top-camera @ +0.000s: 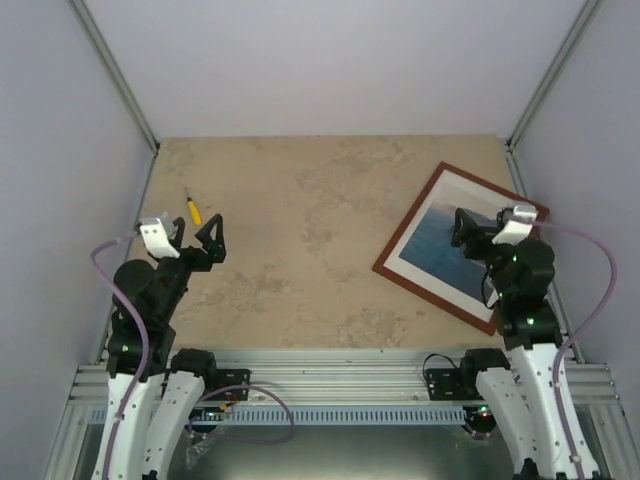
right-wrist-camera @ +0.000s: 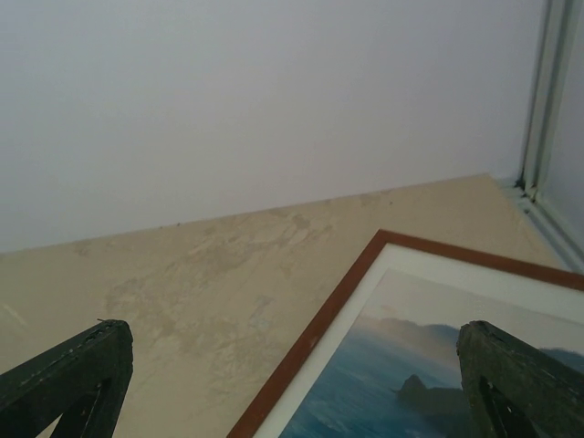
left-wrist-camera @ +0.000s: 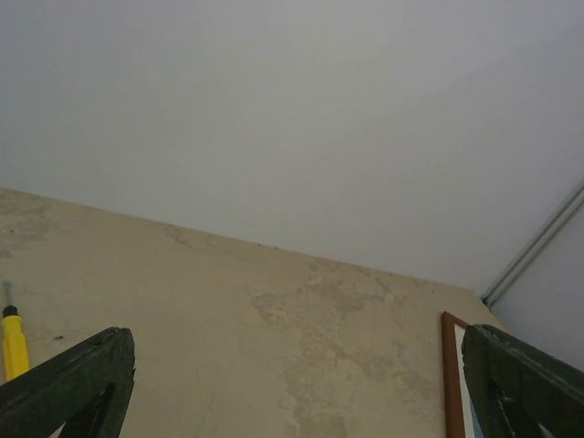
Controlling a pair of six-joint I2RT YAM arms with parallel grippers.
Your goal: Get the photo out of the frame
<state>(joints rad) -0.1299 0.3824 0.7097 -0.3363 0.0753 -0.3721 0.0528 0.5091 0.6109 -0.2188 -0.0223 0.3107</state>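
In the overhead view, the frame (top-camera: 409, 216) is seen lying flat and skewed at the right side of the beige marbled desk (top-camera: 300, 260), face up, one corner reaching almost to the right wall. The photo (top-camera: 435, 248) is held inside it, bordered by a white mat (top-camera: 405, 262). The right gripper (top-camera: 463, 232) is poised above the photo's right part; it does not touch the glazing. The left gripper (top-camera: 197, 232) is held over the desk's left side, well apart from the frame, its fingers spread with nothing between them. A yellow screwdriver (top-camera: 194, 210) lies just beyond it.

In the left wrist view, the left gripper (left-wrist-camera: 297, 338) is shown wide open and empty over bare desk (left-wrist-camera: 274, 301). The screwdriver (left-wrist-camera: 13, 342) is seen at the left edge, and a strip of the frame (left-wrist-camera: 450, 374) at the right.

In the right wrist view, the right gripper (right-wrist-camera: 294, 333) is likewise spread wide, with nothing grasped. A corner of the frame (right-wrist-camera: 310, 338) lies below it, with the mat (right-wrist-camera: 474, 274) inside the wooden edge and the photo (right-wrist-camera: 365, 383) of blue sea and dark cliffs inside that.
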